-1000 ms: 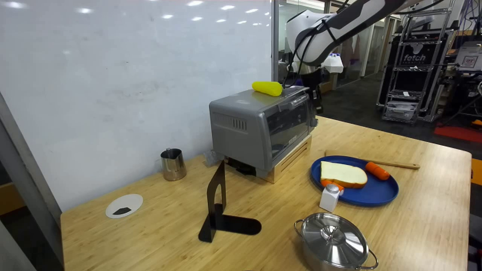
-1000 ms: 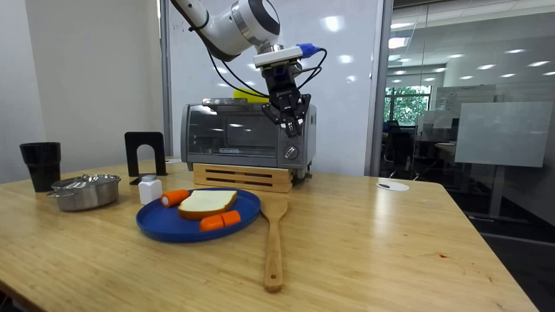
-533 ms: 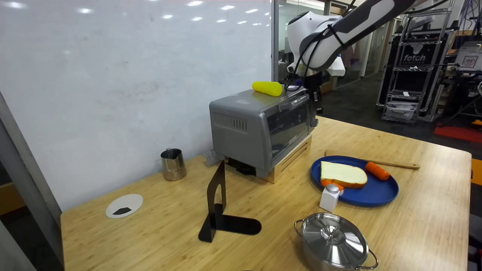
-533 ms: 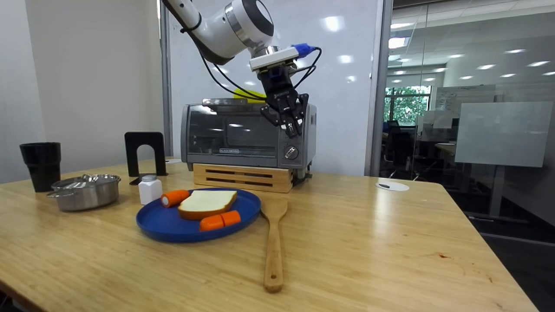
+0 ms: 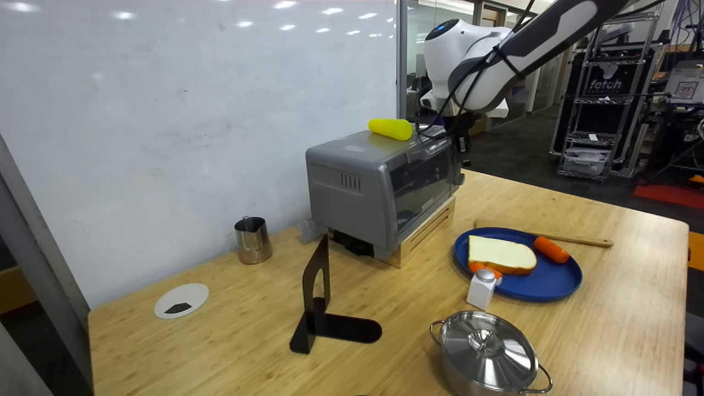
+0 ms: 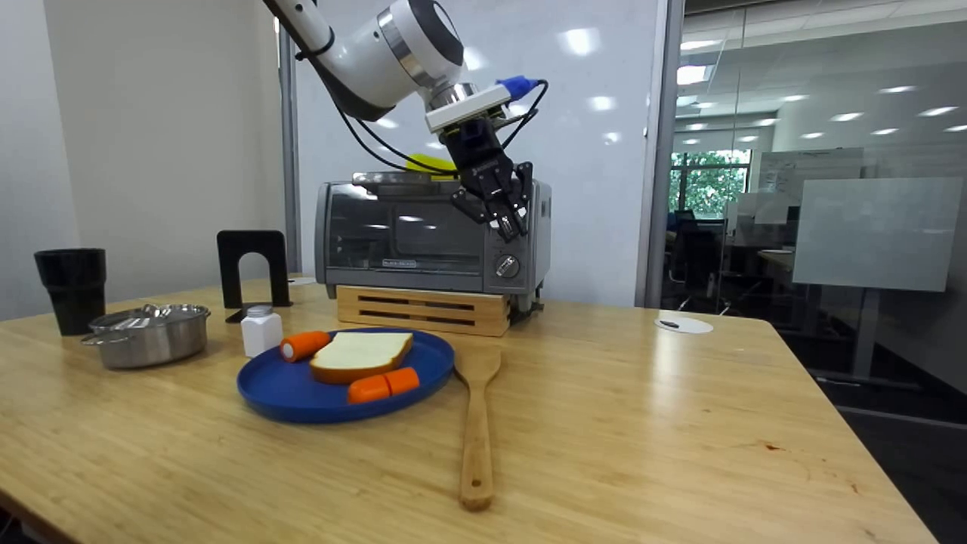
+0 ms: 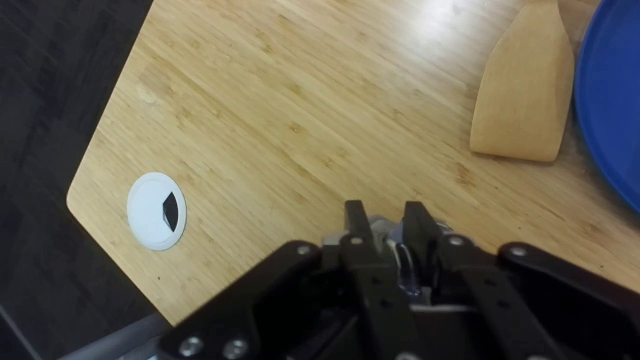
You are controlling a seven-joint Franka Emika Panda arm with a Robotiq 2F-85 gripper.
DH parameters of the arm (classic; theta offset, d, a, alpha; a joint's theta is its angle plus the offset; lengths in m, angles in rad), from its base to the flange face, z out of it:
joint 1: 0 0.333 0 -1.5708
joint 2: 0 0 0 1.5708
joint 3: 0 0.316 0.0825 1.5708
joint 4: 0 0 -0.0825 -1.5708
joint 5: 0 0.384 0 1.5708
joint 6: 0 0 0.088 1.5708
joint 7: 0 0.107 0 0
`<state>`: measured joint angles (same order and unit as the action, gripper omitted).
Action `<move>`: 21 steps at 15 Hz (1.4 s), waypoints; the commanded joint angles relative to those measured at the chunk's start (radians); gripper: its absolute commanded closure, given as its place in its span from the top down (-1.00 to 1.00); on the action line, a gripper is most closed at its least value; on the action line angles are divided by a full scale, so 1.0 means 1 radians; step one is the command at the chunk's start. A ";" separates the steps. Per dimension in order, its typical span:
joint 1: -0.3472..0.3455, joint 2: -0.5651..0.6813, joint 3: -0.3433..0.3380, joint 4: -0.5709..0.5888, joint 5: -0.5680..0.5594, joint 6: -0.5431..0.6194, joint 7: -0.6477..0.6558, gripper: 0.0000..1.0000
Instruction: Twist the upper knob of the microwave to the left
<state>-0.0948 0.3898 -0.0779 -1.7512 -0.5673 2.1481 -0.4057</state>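
The microwave, a silver-grey oven with a dark glass front, shows in both exterior views [image 5: 352, 187] [image 6: 430, 238]. Its lower knob [image 6: 507, 266] is bare on the right-hand panel. My gripper [image 6: 511, 228] is above that knob, at the upper part of the panel, and covers the upper knob there. It points down and is tilted. In the wrist view, the fingers [image 7: 384, 212] are close together with a narrow gap. A dark piece with chrome edges, seemingly the upper knob [image 7: 404, 265], sits between them, partly hidden. The gripper also shows in an exterior view [image 5: 465, 158], beside the oven front.
A yellow object [image 5: 390, 129] lies on the oven. The oven stands on a wooden rack [image 6: 423, 308]. In front are a blue plate [image 6: 279, 400] with bread and orange pieces, a wooden spatula [image 6: 477, 423], a white shaker [image 6: 261, 332] and a steel pot [image 6: 155, 336].
The arm and wrist have swung and tilted, the gripper body leaning further over to the oven-door side. The fingertips have stayed at nearly the same spot on the panel. The other objects have not moved.
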 commanded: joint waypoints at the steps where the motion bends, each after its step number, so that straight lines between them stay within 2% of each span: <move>1: 0.003 -0.073 -0.013 -0.090 -0.031 0.057 0.028 -0.34; 2: 0.000 -0.091 -0.014 -0.108 -0.029 0.060 0.031 -0.34; 3: -0.006 -0.116 -0.017 -0.131 -0.016 0.055 0.030 -0.12; 4: -0.010 -0.140 -0.019 -0.152 -0.010 0.050 0.029 -0.02; 5: -0.014 -0.167 -0.023 -0.177 -0.002 0.041 0.031 0.20; 8: -0.030 -0.266 -0.037 -0.272 0.021 0.025 0.018 0.58; 13: -0.040 -0.464 -0.044 -0.428 0.131 -0.010 -0.071 0.76; 15: -0.033 -0.546 -0.049 -0.480 0.179 -0.008 -0.105 0.97; 21: 0.008 -0.758 -0.070 -0.561 0.358 -0.109 -0.173 1.00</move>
<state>-0.1150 -0.2622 -0.1249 -2.2548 -0.2836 2.0836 -0.5430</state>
